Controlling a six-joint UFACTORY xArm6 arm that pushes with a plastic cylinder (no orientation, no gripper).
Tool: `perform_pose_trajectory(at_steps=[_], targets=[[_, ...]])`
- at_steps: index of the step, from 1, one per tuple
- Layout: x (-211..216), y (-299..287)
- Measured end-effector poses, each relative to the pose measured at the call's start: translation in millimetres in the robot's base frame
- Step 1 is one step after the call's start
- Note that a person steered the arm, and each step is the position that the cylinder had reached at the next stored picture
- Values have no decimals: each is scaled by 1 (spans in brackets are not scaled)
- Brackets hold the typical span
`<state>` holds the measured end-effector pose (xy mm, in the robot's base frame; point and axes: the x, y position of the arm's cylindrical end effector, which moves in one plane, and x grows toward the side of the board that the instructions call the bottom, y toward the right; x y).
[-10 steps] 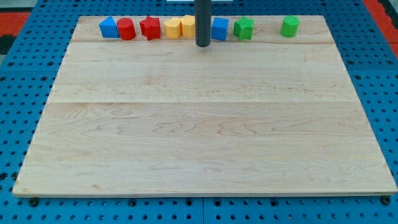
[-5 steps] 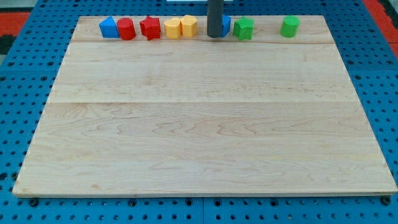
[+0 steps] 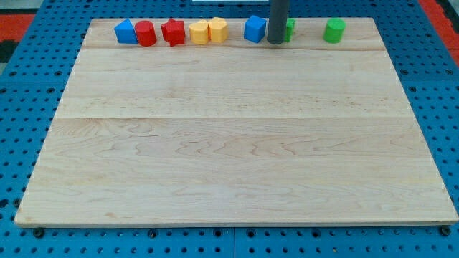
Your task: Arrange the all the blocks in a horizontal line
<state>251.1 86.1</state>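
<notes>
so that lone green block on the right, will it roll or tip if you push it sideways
The green block looks squat and round but stands on its flat end, so it should probably slide, not tip or roll. An off-centre push might spin it. My tip sits left of it, partly covering another green block.

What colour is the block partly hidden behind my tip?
Green, just right of my tip, in the camera view.

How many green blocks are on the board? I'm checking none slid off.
2. One green block sits in the top row, mostly hidden behind my tip; the other green block stands alone at the row's right end.
</notes>
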Motion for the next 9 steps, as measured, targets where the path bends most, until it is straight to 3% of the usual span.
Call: perform_pose_trajectory(at_steps=[1, 3, 4, 5, 9], targets=[[12, -6], [50, 122], [45, 143], [40, 106], [-5, 129]])
